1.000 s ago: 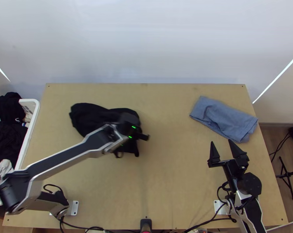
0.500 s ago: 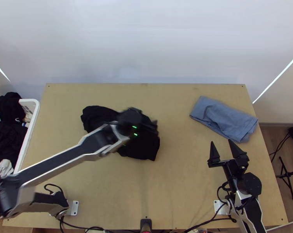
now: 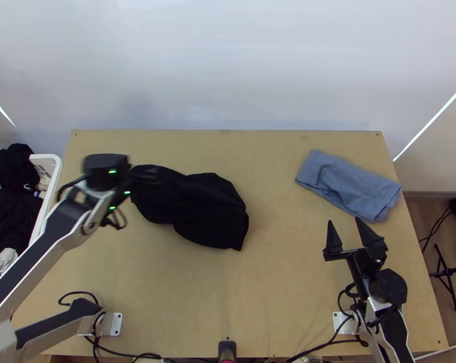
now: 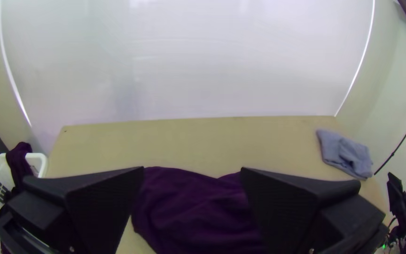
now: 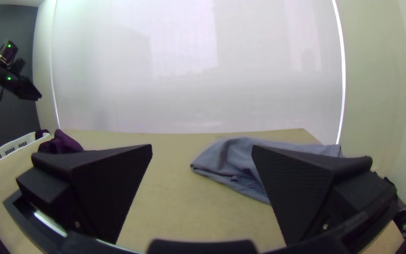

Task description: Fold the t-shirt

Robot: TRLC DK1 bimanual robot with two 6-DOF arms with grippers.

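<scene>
In the top view my left gripper [image 3: 144, 175] is over the far left end of the black t-shirt [image 3: 204, 209], which lies bunched on the table. The left wrist view has my left gripper [image 4: 192, 171] open, its fingers wide apart, with the shirt [image 4: 193, 211] visible between and beyond them, looking dark purple. My right gripper [image 3: 344, 222] stands open near the table's right side, nearer than the blue-grey cloth [image 3: 349, 184]. In the right wrist view my right gripper [image 5: 202, 148] holds nothing between its fingers, and the blue-grey cloth [image 5: 231, 162] lies farther off, folded and wrinkled.
A white basket [image 3: 49, 193] with dark clothes and a white piece stands at the table's left edge. Bare wood [image 3: 264, 284] stretches between the two arms. A dark stand [image 3: 446, 272] is on the floor to the right.
The black shirt shifted right, its near part spreading out, between the first two moments. My left gripper then went left, off the shirt's right part, to its left end. The right arm kept still.
</scene>
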